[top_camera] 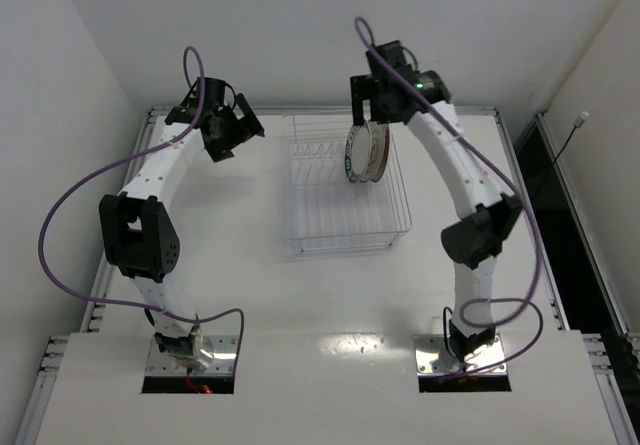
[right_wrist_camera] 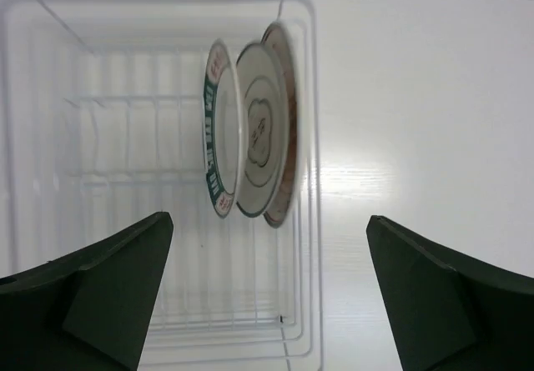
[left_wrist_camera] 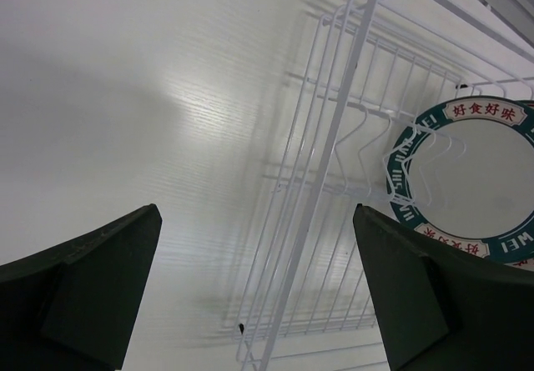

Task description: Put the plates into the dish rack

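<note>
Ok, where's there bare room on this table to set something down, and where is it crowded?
Free: the stretch of table on the near side of the rack, and the rack's left half. The strip left of the rack lies under the open left gripper. Crowded: the rack's right end, three plates standing close together below the open right gripper.

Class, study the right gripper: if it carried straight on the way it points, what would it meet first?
Most likely the rims of the plates standing on edge in the rack, directly ahead of the open right gripper. How far off they are is unclear.
</note>
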Action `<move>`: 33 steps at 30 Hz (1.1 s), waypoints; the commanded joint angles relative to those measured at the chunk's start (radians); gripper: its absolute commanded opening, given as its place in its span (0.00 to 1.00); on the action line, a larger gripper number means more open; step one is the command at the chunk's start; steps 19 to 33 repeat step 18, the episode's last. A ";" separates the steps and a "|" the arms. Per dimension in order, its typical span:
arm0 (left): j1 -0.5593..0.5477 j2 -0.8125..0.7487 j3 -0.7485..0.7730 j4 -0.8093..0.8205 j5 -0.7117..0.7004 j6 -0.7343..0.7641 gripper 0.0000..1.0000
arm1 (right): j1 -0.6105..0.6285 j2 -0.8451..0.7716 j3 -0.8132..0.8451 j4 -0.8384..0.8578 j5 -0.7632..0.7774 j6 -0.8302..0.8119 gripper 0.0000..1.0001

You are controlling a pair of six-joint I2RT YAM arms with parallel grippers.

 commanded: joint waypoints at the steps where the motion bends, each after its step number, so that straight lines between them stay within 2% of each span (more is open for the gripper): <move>1: -0.004 0.004 0.042 0.015 -0.014 0.041 1.00 | -0.059 -0.203 0.005 -0.018 -0.036 0.017 1.00; 5: -0.004 0.013 0.051 0.015 -0.023 0.064 1.00 | -0.147 -0.269 -0.124 -0.070 -0.070 0.017 1.00; 8: -0.004 0.013 0.062 0.033 0.010 0.074 1.00 | -0.219 -0.278 -0.230 -0.109 -0.192 0.017 1.00; 13: -0.004 0.022 0.030 0.070 0.070 0.083 1.00 | -0.279 -0.402 -0.501 0.030 -0.375 0.043 1.00; 17: -0.004 0.022 0.002 0.090 0.110 0.083 1.00 | -0.302 -0.458 -0.635 0.095 -0.400 0.089 1.00; 33: -0.004 0.022 -0.024 0.101 0.120 0.083 1.00 | -0.302 -0.458 -0.635 0.095 -0.371 0.099 1.00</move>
